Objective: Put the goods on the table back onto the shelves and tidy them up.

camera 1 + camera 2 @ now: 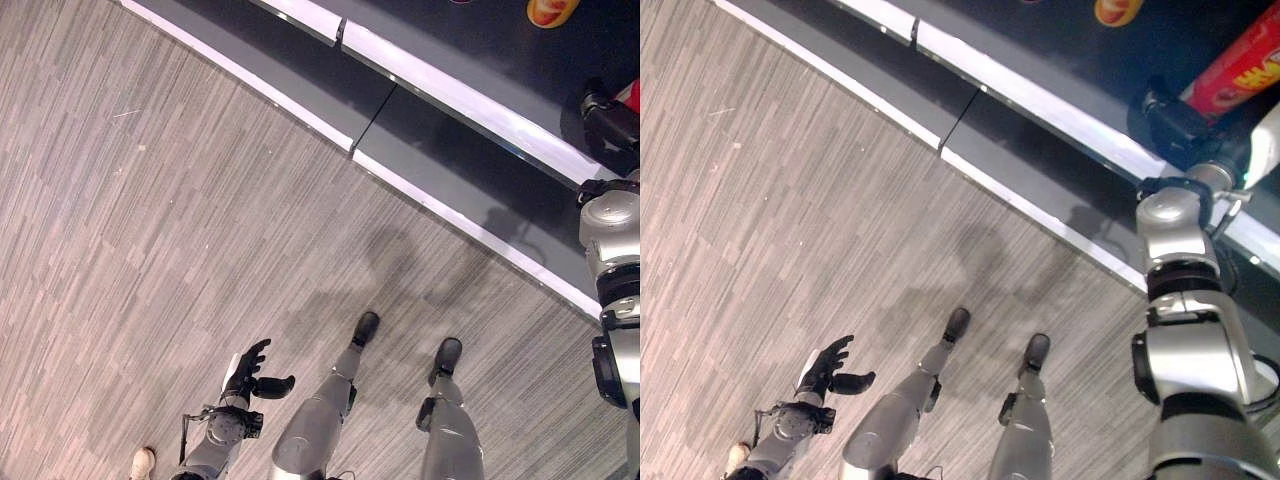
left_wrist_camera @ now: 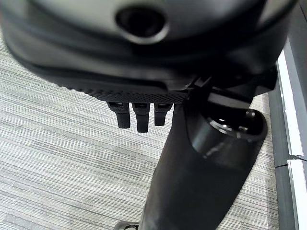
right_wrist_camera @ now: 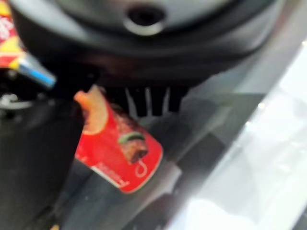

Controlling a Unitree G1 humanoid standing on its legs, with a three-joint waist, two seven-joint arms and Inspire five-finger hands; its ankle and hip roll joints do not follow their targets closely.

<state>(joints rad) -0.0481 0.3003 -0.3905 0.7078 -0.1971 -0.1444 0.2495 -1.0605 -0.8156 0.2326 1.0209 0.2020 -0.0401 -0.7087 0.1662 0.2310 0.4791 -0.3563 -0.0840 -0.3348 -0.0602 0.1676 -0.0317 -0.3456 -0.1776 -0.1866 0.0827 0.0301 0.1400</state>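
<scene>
Grey shelves [image 1: 1040, 100], right robot hand [image 1: 1170, 120] open by red tube [image 1: 1240, 70]

red can [image 1: 1243, 72]: cut off by edge | right hand [image 1: 1170, 125]: fingers hidden behind can

Red snack tube [image 1: 1243, 68] at the shelf [image 1: 1040, 100]
A cylindrical red can with yellow lettering and a picture of food on its side, tilted, its near end by the open right hand [image 1: 1170, 125], whose fingers are spread above the shelf's white front edge; the right wrist view shows the can's round end past the fingers. Farther back on the dark shelf surface lies an orange-yellow packet [image 1: 1118, 10], apart from the tube
</scene>
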